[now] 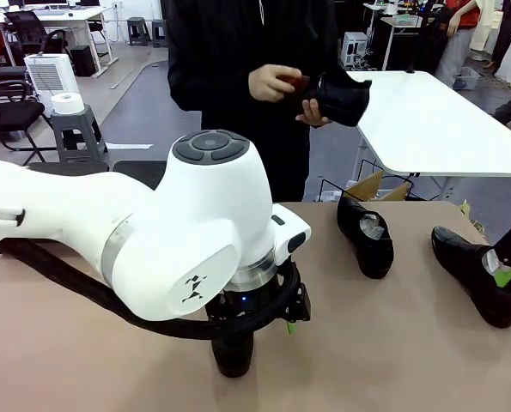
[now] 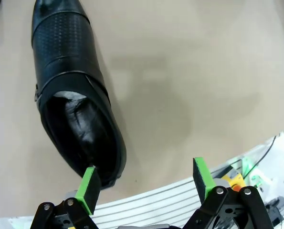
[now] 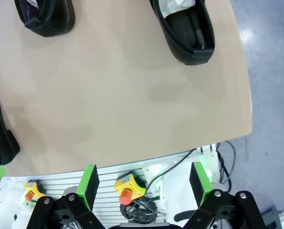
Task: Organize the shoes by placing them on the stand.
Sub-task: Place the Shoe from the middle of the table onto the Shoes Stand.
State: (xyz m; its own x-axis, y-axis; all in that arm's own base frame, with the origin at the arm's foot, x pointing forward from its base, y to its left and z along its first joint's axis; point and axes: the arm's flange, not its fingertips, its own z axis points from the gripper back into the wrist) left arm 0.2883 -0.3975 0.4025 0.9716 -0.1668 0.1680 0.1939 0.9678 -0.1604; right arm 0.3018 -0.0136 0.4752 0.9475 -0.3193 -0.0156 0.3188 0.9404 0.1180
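On the table [image 1: 410, 352] lie glossy black shoes [image 1: 367, 245].

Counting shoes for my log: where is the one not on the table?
Front view: the shoe is held by the person at the far side, slightly right of centre.

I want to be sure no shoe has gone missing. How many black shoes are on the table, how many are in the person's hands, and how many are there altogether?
Black shoes on the table: 3
Black shoe in the person's hands: 1
Total shoes: 4
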